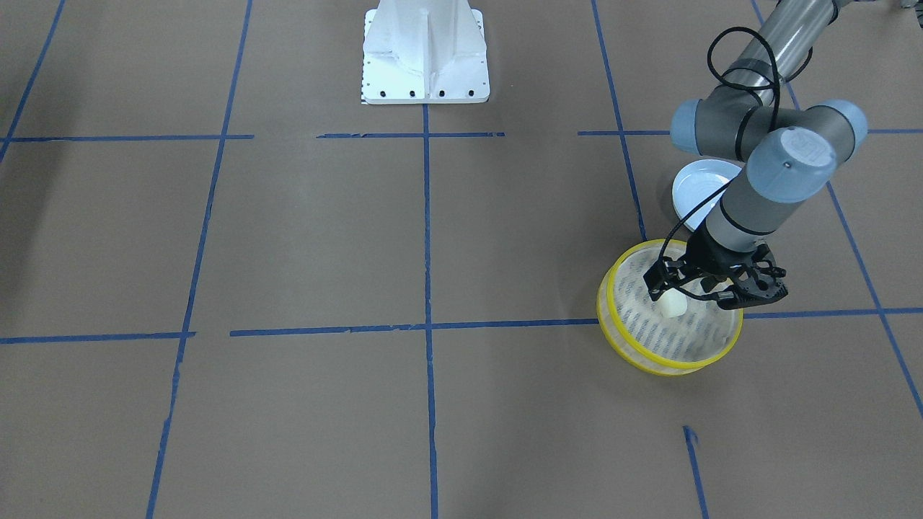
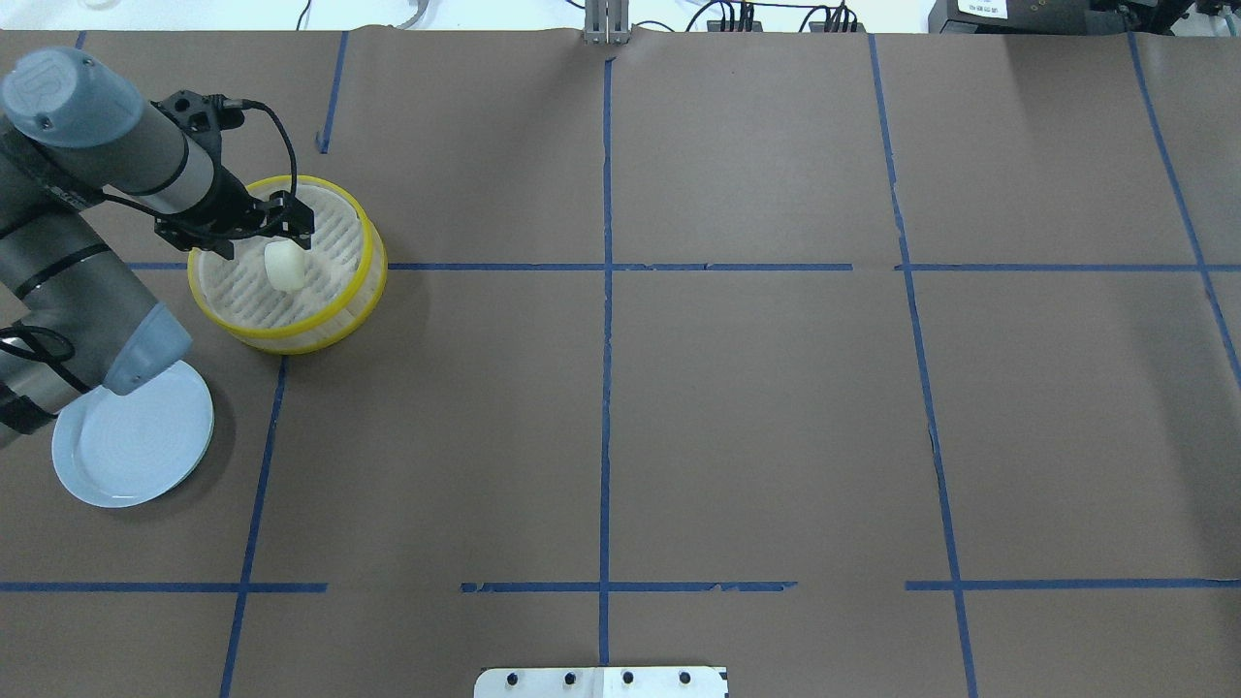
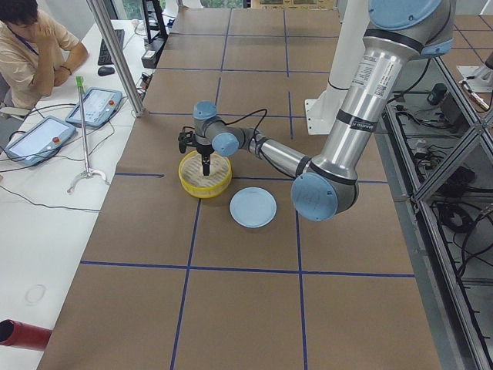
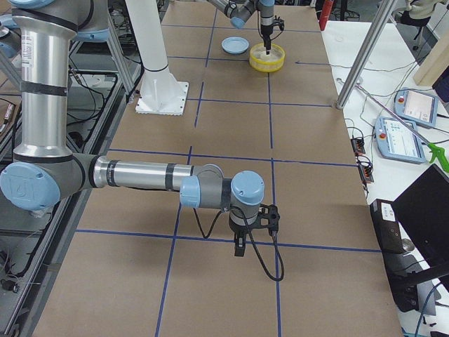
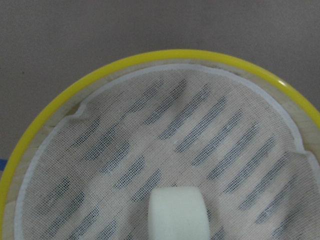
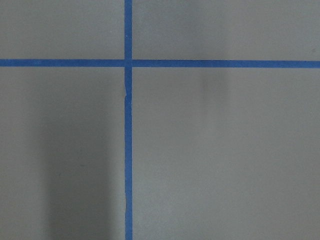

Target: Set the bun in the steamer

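The bun (image 5: 178, 212) looks smooth and matte, the steamer (image 5: 185, 53) rim glossy plastic.

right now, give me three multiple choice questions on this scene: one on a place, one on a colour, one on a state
1. Where is the bun? A on the plate B inside the steamer C under the plate
2. What colour are the steamer's rims? A red B green C yellow
3. What state is the plate in? A empty B holding a bun C stacked on the steamer

1 B: the bun shows within the rim in the overhead and left wrist views.
2 C: both rings are bright yellow.
3 A: its pale blue face is bare.
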`<state>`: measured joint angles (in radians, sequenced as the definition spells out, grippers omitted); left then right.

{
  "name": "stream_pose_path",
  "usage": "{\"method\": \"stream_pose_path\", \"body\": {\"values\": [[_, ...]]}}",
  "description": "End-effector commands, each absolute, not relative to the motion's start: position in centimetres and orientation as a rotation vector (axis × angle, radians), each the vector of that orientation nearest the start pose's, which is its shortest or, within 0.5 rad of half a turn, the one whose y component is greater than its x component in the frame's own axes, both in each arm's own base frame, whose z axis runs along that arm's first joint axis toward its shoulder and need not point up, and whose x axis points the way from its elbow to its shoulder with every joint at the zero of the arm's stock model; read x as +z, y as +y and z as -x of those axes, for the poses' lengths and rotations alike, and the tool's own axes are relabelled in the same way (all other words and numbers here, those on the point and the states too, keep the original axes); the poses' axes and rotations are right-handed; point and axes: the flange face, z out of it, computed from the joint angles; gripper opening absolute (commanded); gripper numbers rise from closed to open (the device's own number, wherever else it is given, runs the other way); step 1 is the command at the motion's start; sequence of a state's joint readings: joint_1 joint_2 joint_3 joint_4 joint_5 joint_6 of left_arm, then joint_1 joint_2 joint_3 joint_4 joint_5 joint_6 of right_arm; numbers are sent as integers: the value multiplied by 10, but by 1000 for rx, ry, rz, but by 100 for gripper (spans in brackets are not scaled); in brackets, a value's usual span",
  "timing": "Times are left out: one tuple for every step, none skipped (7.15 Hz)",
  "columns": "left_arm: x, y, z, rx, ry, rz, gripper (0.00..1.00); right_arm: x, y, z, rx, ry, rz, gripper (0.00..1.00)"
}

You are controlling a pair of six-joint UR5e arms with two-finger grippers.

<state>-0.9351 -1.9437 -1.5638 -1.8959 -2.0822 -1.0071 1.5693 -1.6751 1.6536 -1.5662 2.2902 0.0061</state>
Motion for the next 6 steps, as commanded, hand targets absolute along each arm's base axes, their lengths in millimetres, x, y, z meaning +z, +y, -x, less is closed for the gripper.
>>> {"method": "stream_pose_path", "body": {"values": [[423, -563, -247, -77, 795, -185, 99, 670, -446, -67, 10, -719, 19, 100], [453, -539, -189, -64, 780, -204, 99, 670, -446, -67, 10, -719, 19, 100], [481, -517, -142, -18, 789, -198, 99, 670, -446, -67, 10, -719, 19, 100], [517, -499, -75, 19, 785, -213, 99, 670, -446, -67, 10, -719, 19, 100], [553, -469, -25, 61, 770, -227, 99, 670, -446, -67, 10, -719, 19, 100], [583, -442, 24, 80, 763, -250, 99, 670, -446, -67, 10, -719, 19, 100]]}}
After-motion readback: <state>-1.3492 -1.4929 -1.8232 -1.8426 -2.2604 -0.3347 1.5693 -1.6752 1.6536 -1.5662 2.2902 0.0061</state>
